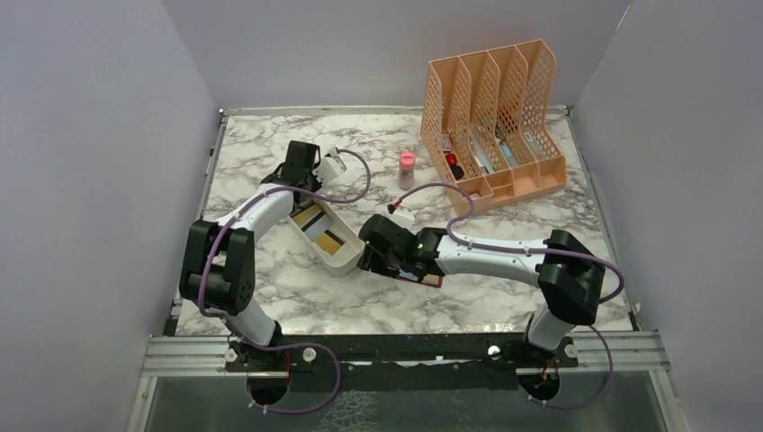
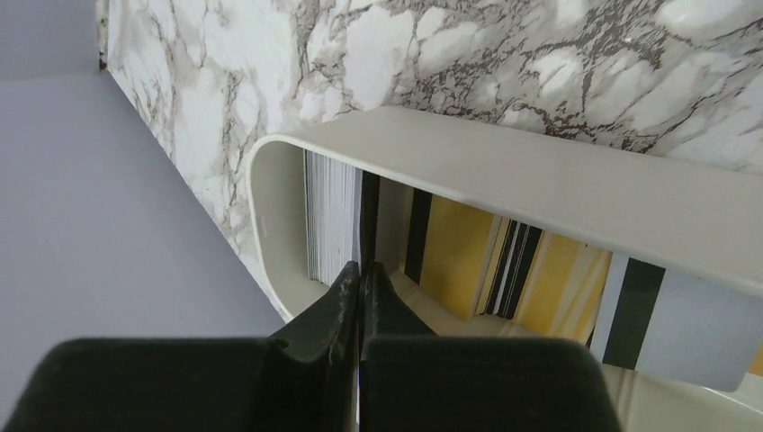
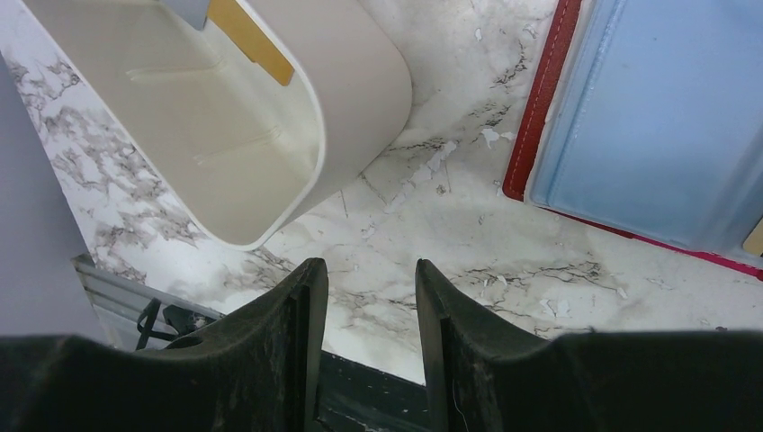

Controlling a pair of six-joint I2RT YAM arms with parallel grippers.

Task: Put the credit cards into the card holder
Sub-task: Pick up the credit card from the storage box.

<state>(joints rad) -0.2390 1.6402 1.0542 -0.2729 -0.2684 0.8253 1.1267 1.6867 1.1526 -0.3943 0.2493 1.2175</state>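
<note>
Overhead view. We note the left hand lowered at the far end of a white tray on the counter. The right hand sits low beside the tray's near end, partly covering the red card holder, which lies flat just beside the tray. A file rack and a pink-capped bottle stand well apart at the back, playing no part.

Left wrist view. The left hand has its fingers pinched together on the edge of a thin dark card standing upright inside the tray. Further cards, yellow and striped, lean in the same tray, with a pale stack against the end wall.

Right wrist view. The right hand has its fingers parted and holds nothing; bare counter lies beneath. The card holder lies to one side, a blue sleeve inside a red border. We cannot tell whether any card is in it.

Assessment. We judge the step in hand to be picking one card from the tray. The next move calls for lifting it clear of its neighbours without dragging them, then carrying it to the holder and aligning its edge with the sleeve mouth, likely with the right hand steadying the holder.
</note>
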